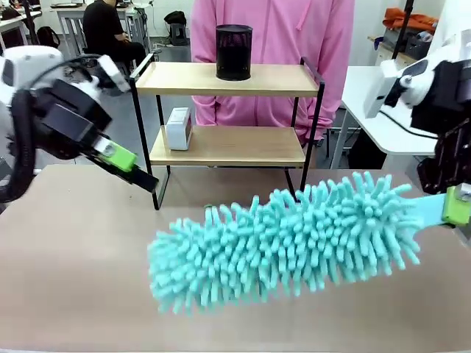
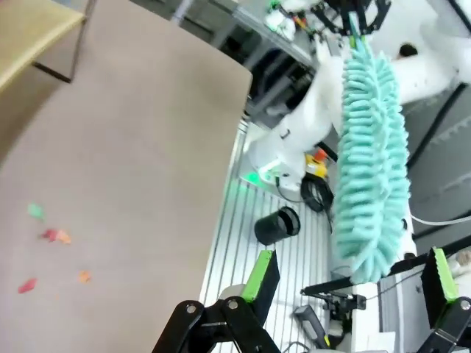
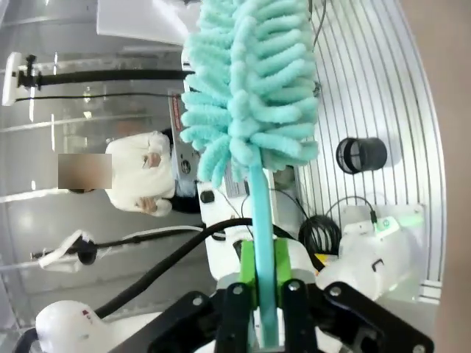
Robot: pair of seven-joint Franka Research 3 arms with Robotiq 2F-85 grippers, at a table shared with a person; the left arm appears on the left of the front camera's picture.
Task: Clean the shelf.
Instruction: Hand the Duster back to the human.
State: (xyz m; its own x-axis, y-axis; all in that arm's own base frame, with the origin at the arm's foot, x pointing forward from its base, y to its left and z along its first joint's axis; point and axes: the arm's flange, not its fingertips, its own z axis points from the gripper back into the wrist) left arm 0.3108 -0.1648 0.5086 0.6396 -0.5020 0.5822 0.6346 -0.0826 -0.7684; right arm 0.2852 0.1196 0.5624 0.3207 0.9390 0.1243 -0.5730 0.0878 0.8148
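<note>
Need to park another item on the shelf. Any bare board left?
Top board: free either side of the black mesh cup. Lower board: bare right of the white box. Crowded in front: the teal duster hangs between the grippers.

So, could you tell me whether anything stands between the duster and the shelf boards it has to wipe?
Yes. A black mesh cup stands on the top board of the shelf, and a small white box sits at the lower board's left end. The duster, held in the right gripper, hangs in front over the table.
</note>
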